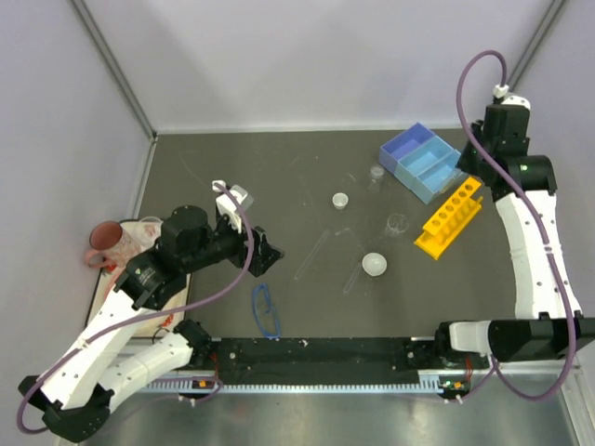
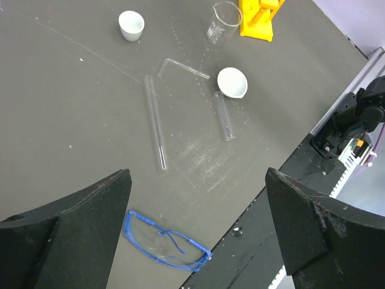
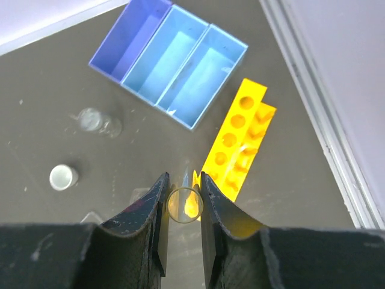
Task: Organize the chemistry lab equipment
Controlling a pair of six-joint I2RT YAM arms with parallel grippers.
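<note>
step: a tube is being put into the rack (judged)
right gripper (image 3: pixel 183 188): clamped on a clear tube (image 3: pixel 184 206); the tube is seen end-on between the fingers, so it is judged to point down at the table (image 1: pixel 279 167)
tube place: held in the air over the near end of the rack (image 3: pixel 237 141), not yet in a hole
rack: near the table's right edge, just beside the tray (image 3: pixel 171 60) at the far right corner; holes face up, no tube is seen in them
alignment: the tube end should be centred over one hole before it is lowered
tilt: the tube should be kept upright, otherwise the hole rim is likely to be hit
release: the jaws should be parted only once the tube is seated
risk: the rack looks light and could be shoved or tipped by an off-centre push
left gripper (image 2: pixel 197 174): jaws wide apart, nothing held; hovers over the goggles (image 2: pixel 165 241) near the near edge
unsorted: loose tubes (image 2: pixel 155 120), dishes (image 2: pixel 232 82) and a beaker (image 2: pixel 222 24) lie mid-table
</note>
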